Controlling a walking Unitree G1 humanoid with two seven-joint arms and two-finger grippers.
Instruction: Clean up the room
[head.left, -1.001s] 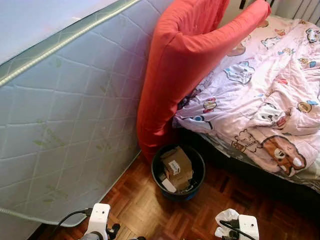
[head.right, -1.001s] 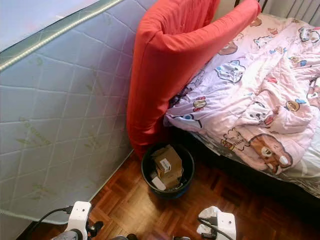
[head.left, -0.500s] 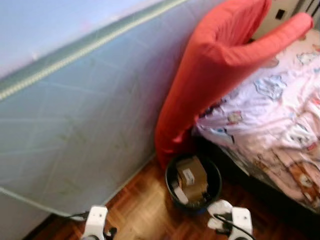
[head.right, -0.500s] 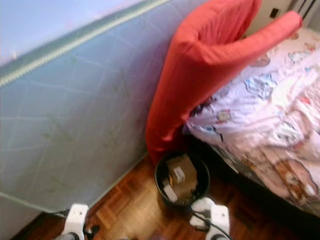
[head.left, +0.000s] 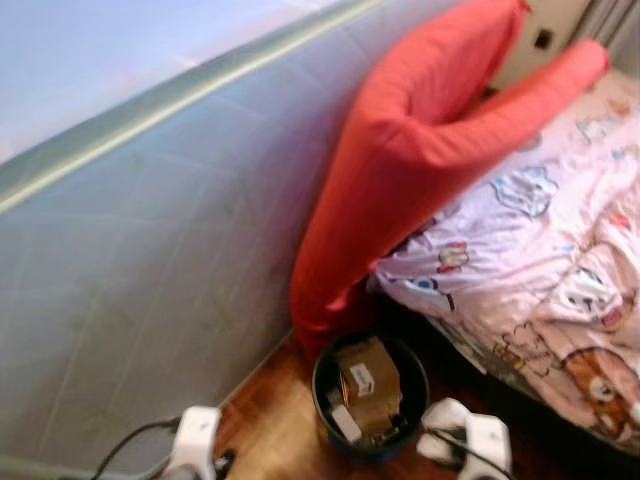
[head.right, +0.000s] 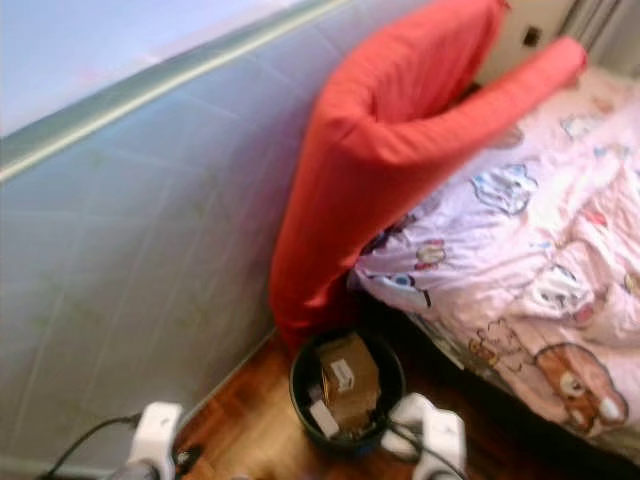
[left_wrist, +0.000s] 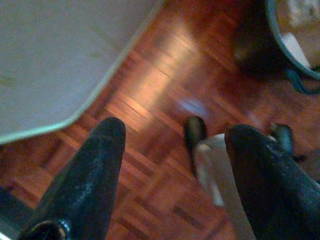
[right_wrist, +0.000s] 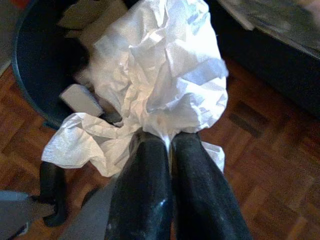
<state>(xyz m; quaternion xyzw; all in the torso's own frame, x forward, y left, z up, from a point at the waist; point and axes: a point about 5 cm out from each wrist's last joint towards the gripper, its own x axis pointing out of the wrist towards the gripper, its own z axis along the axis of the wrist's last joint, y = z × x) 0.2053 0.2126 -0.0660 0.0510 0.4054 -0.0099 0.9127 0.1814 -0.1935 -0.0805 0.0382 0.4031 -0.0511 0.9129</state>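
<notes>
The right gripper had its two black fingers pressed together on a crumpled white paper, held at the lower right of the head view, just beside the dark bin's rim. The bin stood on the parquet floor at lower centre and contained a cardboard box. The left gripper hung with fingers spread, holding nothing, over the floor beside a quilted mattress. A red cushion leaned against the bed's pink quilt at upper right.

Upright mattress, red cushion, quilt

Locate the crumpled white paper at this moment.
The crumpled white paper is pinched in the right gripper, low on the robot's right, just beside the dark bin.
</notes>
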